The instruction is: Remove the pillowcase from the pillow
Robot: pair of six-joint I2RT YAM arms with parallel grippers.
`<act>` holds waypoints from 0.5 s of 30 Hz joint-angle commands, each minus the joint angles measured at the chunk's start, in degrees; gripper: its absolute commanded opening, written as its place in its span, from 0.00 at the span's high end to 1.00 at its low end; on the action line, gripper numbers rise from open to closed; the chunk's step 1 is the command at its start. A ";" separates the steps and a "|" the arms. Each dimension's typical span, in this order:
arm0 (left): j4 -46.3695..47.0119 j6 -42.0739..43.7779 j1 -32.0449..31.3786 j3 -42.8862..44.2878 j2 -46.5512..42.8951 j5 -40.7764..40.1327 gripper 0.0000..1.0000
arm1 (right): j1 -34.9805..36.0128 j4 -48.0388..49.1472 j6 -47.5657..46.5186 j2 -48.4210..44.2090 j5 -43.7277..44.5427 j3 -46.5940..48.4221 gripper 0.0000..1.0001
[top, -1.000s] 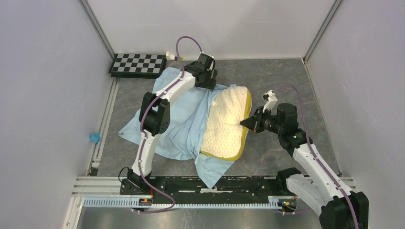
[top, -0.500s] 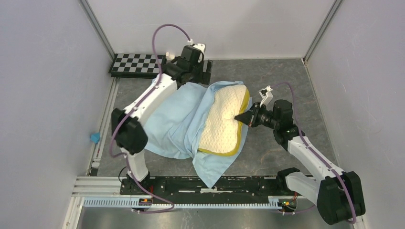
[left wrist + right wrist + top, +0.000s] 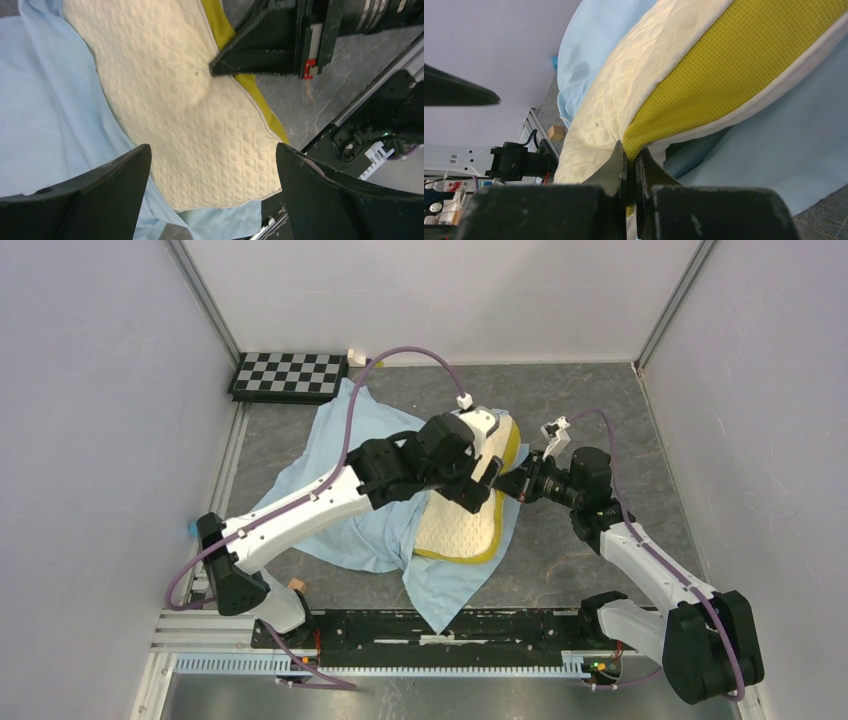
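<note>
Since the frame of half a second ago, the left arm (image 3: 300,510) has swung away from the far corner by the checkerboard (image 3: 288,373) and now reaches across the middle of the table (image 3: 600,400), while the right arm has stayed almost in its place. Seen from the top, the left gripper (image 3: 480,488) hangs over the pillow (image 3: 455,530), close to the right gripper (image 3: 508,485), which meets the pillow's right edge. The pillow lies in the centre with its cream face bare. The pillowcase (image 3: 350,415) is spread to its left, and a part of it comes out from under the pillow's near end. From the left wrist view, the left gripper (image 3: 212,192) has its two fingers (image 3: 100,200) wide apart above the pillow (image 3: 190,125) and holds nothing. The pillowcase (image 3: 45,100) lies wrinkled along the left side, and the tip of the right gripper (image 3: 260,47) presses into the cream surface, making a dent there. From the right wrist view, the right gripper (image 3: 630,162) has its jaws closed tightly on the edge of the pillow (image 3: 649,75), just where the yellow side band (image 3: 734,65) meets the cream top. The pillowcase (image 3: 594,40) shows behind the pillow and also beneath it.
</note>
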 commanded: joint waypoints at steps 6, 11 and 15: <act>-2.03 -5.75 -5.53 -2.56 0.12 -3.55 0.00 | 1.09 5.99 2.22 -1.41 -1.87 2.31 1.00; -2.31 -8.20 -5.70 -3.54 2.17 -3.84 0.00 | 2.22 6.44 4.16 -2.15 -2.06 3.05 1.00; -2.18 -9.85 -5.64 -4.08 4.86 -2.53 0.00 | 3.47 7.09 5.30 -2.85 -1.36 3.30 1.00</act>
